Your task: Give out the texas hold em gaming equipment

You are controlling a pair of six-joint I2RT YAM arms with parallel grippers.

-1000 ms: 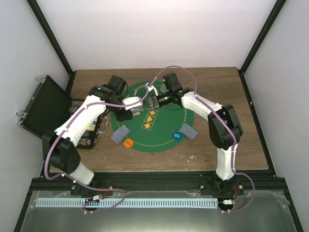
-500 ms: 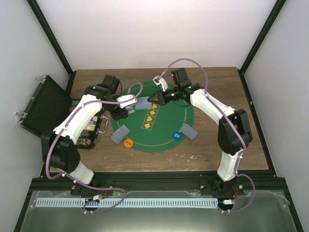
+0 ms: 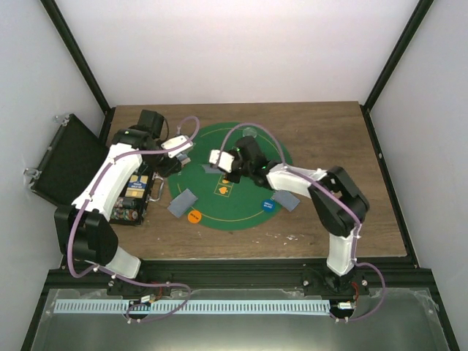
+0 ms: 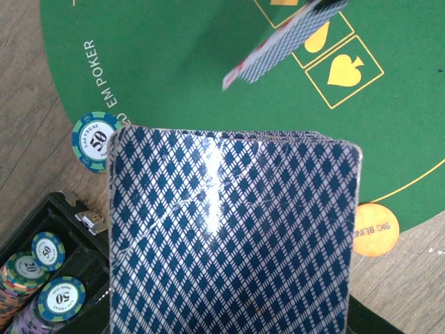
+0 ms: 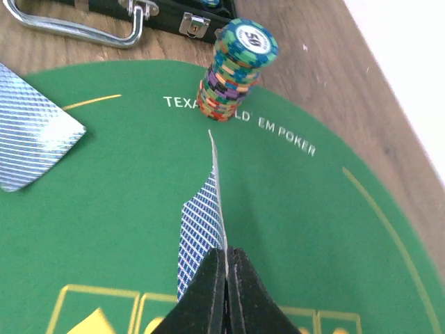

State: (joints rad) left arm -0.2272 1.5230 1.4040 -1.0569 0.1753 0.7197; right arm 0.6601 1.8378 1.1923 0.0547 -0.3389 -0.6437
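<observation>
At the near edge of the mat [image 3: 245, 219] lie an orange disc [image 4: 375, 228], lettered BIG BLIN as far as you can read it, and a blue disc [image 3: 269, 205]. Each sits just beside a small face-down card pile, the left pile [image 3: 183, 202] and the right pile [image 3: 287, 199].

Over the mat's middle your right tool [image 5: 226, 256] is pinched tight on one blue-backed card [image 5: 201, 223], held on edge above the yellow boxes. The card's long axis runs away from the tool toward the mat's left edge, where a chip stack [image 5: 235, 73] stands, its top chip marked 50 and LAS VEGAS. The white print there reads TEXA…LD EM POKER, with the stack hiding the middle.

Your left tool [image 3: 174, 155], closed on the deck [image 4: 233, 236], hangs at that same left edge, near the open black case [image 3: 73, 164] on the counter off the mat.

The right arm has the card, so the next move is its to make. I judge the card needs tipping flat, probably toward the mat's near side.
</observation>
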